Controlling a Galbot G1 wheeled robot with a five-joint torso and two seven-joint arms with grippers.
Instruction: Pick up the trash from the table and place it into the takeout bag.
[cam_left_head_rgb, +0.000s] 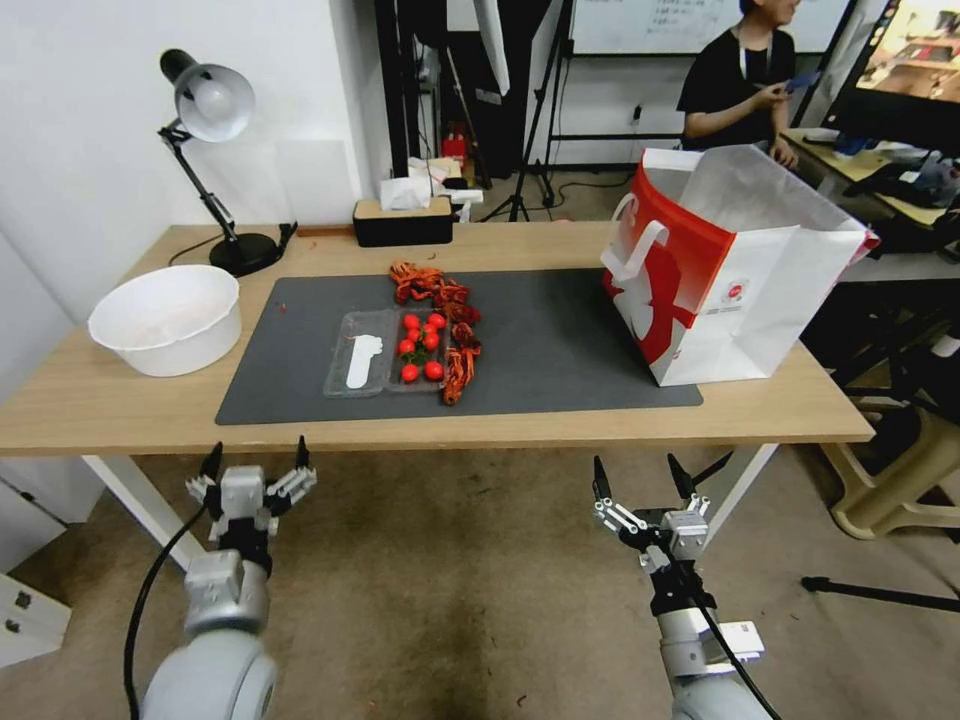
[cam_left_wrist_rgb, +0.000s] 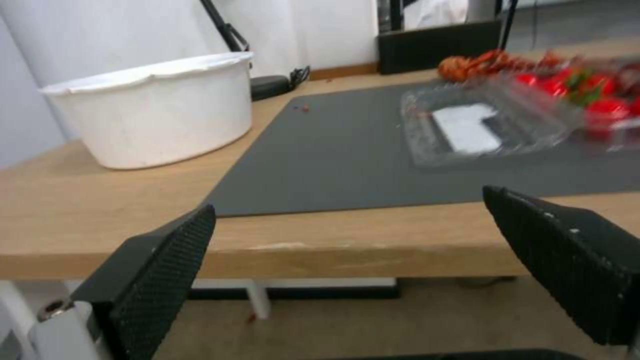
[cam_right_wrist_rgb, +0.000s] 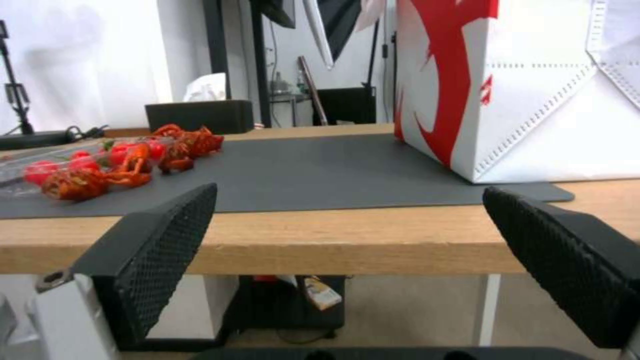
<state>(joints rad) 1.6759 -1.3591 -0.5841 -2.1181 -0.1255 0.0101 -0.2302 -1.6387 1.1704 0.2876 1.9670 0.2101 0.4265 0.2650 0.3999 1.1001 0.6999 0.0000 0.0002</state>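
Both tools, left (cam_left_head_rgb: 255, 458) and right (cam_left_head_rgb: 640, 473), hang open just in front of the counter's (cam_left_head_rgb: 120, 400) front edge. A clear tray (cam_left_head_rgb: 385, 365) with tomatoes lies mid-mat (cam_left_head_rgb: 560, 350); the bag (cam_left_head_rgb: 730, 270) stands upright at the mat's right end.

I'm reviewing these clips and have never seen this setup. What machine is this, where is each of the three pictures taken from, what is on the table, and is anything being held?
This is a two-armed robot on wheels. The wide picture comes from a camera on its head, looking down at the table. The other two come from cameras on its wrists, each looking out between that arm's two black fingers.

Both grippers hang in front of the table's near edge, at about tabletop height: the left gripper and the right gripper. Both are open and hold nothing.

On the dark grey mat lie a clear plastic tray with small red tomatoes and a pile of red crayfish shells beside it. The red-and-white takeout bag stands open on the right, a white bowl on the left. A desk lamp and a black tissue box stand at the back.
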